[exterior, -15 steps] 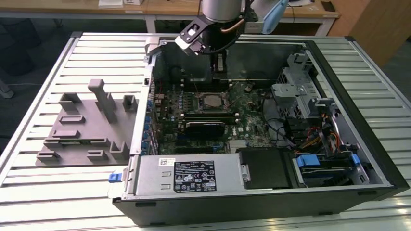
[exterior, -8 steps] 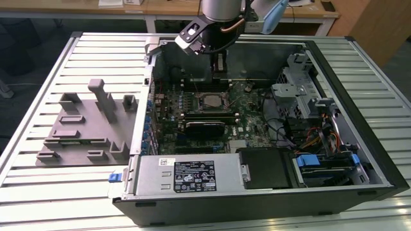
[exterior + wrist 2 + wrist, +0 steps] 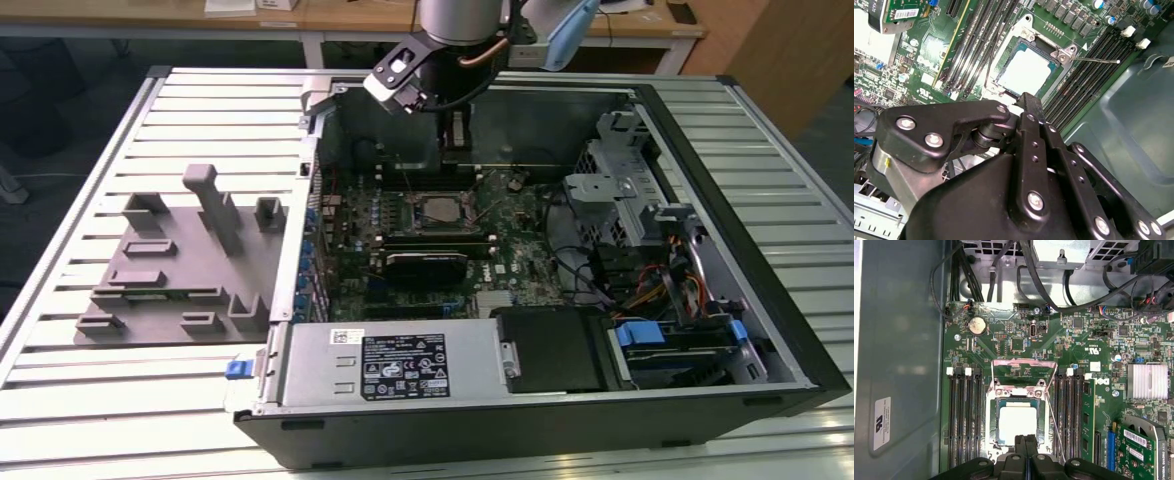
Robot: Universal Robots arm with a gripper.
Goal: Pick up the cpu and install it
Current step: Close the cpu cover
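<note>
The cpu (image 3: 1017,424) lies flat in the socket (image 3: 994,412) on the board (image 3: 1019,345), silver top up, with the metal bracket (image 3: 1024,361) swung open beyond it. In the first wrist view the gripper (image 3: 1025,440) sits at the edge of the chip farthest from that bracket. Its two slim fingers (image 3: 1020,446) are pressed together, with nothing between them (only a thin seam shows where they meet). Their tips overlap the chip's rim in that picture. Whether they touch it or hang just above it, I cannot tell.

The second wrist view looks along the black finger links. There the tips (image 3: 1029,100) end just beside the chip's near corner, with rows of memory slots (image 3: 1074,80) on either side of the socket.

In the exterior view the arm comes down into the open case (image 3: 534,430) from the far side. The gripper (image 3: 454,140) hangs above the board, a little behind the chip (image 3: 434,208). The case rests on a slatted table (image 3: 80,400), and a grey fixture (image 3: 174,270) stands on the exterior view's left.
</note>
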